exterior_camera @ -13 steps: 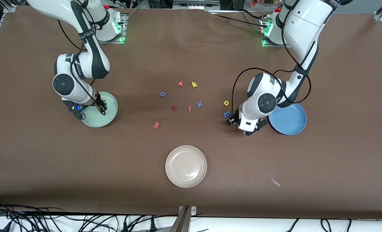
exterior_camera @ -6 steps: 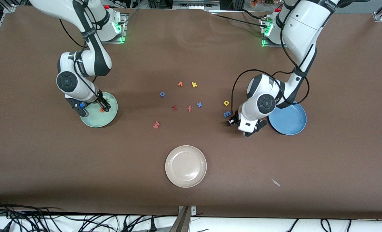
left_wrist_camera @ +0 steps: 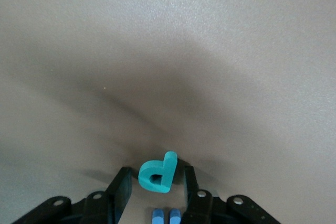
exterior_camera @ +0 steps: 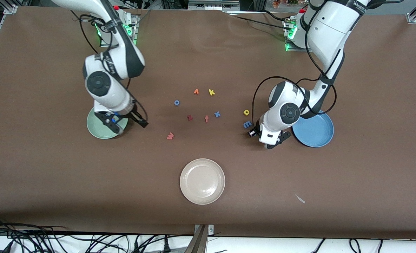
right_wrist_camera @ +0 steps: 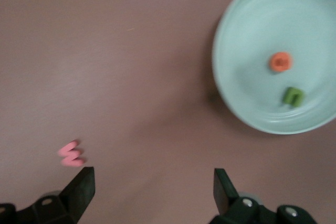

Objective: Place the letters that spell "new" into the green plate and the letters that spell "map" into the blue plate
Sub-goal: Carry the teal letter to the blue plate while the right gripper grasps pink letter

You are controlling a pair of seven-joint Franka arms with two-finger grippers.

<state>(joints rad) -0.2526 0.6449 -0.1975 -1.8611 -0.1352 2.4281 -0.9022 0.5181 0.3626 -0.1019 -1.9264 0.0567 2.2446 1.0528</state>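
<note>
Right tool (exterior_camera: 127,123) hangs over the table edge of the green plate (exterior_camera: 94,130), toward the middle of the table, jaws spread wide and empty; the right wrist view confirms this, both fingers (right_wrist_camera: 79,187) apart with bare table between them. That same view shows what the front view hides under the arm: the orange "e" (right_wrist_camera: 281,62) and the olive "n" (right_wrist_camera: 293,96) lie inside the green plate (right_wrist_camera: 236,98), close together but apart. The salmon "w" (exterior_camera: 170,135) lies on the table between the green plate and the cream-white plate (exterior_camera: 202,181), and shows in the right wrist view too (right_wrist_camera: 72,154), just off one fingertip. Left tool (exterior_camera: 254,133) is down at the table beside the blue plate (exterior_camera: 313,131), toward the middle of the table. In the front view its fingers are mostly masked by the wrist; the left wrist view shows the teal "p" (left_wrist_camera: 157,172) standing between the two fingers (left_wrist_camera: 122,192), one of them against it, the other just beside it; whether it is truly clamped I cannot tell. The blue "m" (exterior_camera: 247,124) lies right beside this tool, the yellow "a" (exterior_camera: 246,112) just farther from the camera. The blue plate's visible part holds nothing. Mid-table: yellow "k" (exterior_camera: 211,92), blue "x" (exterior_camera: 217,114), orange-red "f" (exterior_camera: 206,118), dark red "z" (exterior_camera: 189,117).
</note>
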